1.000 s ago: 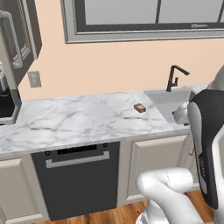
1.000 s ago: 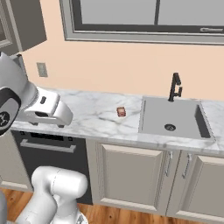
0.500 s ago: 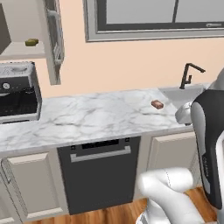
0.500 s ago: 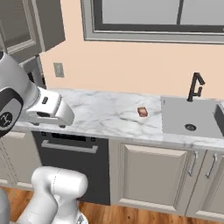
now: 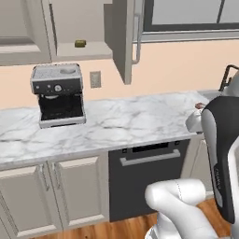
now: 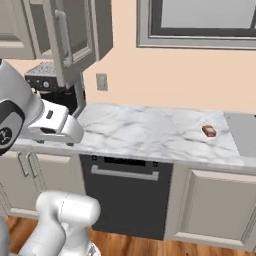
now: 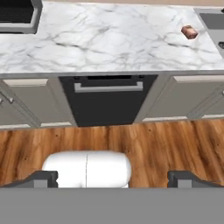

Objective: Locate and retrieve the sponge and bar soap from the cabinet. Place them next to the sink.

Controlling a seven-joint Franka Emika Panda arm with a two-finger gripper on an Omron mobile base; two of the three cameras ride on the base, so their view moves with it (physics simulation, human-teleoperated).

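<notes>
The sponge [image 5: 80,43] is a small yellowish-tan block on the lower shelf of the cabinet [image 5: 70,28], whose door [image 5: 123,39] stands swung open. On the marble counter lies the pinkish-red bar soap [image 6: 209,131], just left of the sink [image 6: 244,134]. The hand view shows the bar soap [image 7: 189,31] beside the sink [image 7: 211,19] at the top right. My gripper [image 7: 113,179] is open, its two dark fingertips [image 7: 41,178] far apart with nothing between them. It looks down at the floor in front of the counter, well away from both blocks.
A steel coffee machine [image 5: 58,95] stands on the counter under the open cabinet. The open door [image 6: 65,35] juts out over the counter. A black dishwasher [image 7: 107,98] sits under the counter, with wooden floor in front. The black faucet [image 5: 226,77] shows at the right.
The base has driven left, so the whole scene has slid right. The open cabinet with the sponge and the coffee machine have come into view. The bar soap has stayed by the sink.
</notes>
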